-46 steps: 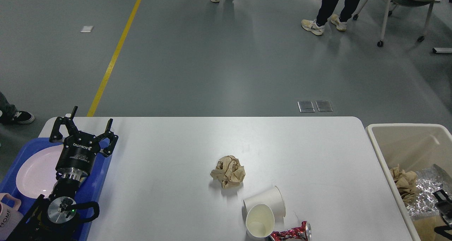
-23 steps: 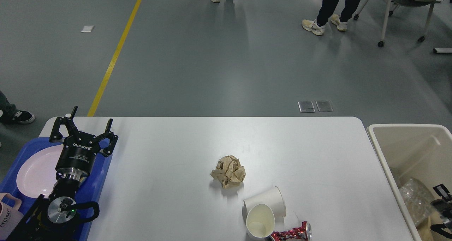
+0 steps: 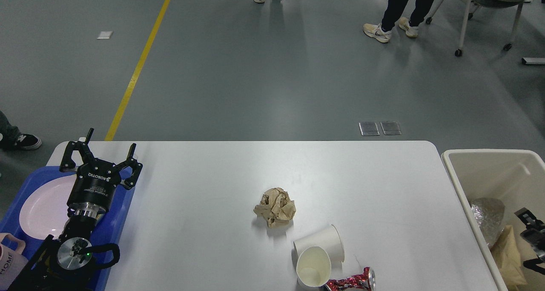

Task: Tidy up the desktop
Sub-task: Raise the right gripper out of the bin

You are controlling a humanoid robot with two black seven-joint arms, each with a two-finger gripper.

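On the near edge of the white desktop, a red foil wrapper and two paper cups, one tipped, are seen, with crumpled brown paper beyond. Brown paper and foil are held by the cream bin at right, where the right gripper cannot be judged. A pale plate is carried by the blue tray at left, over which the left gripper is spread wide, empty.

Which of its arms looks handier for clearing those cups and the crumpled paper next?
Probably the right: its gripper is by the cream bin, nearer the paper cups. The left gripper hangs open over the blue tray.
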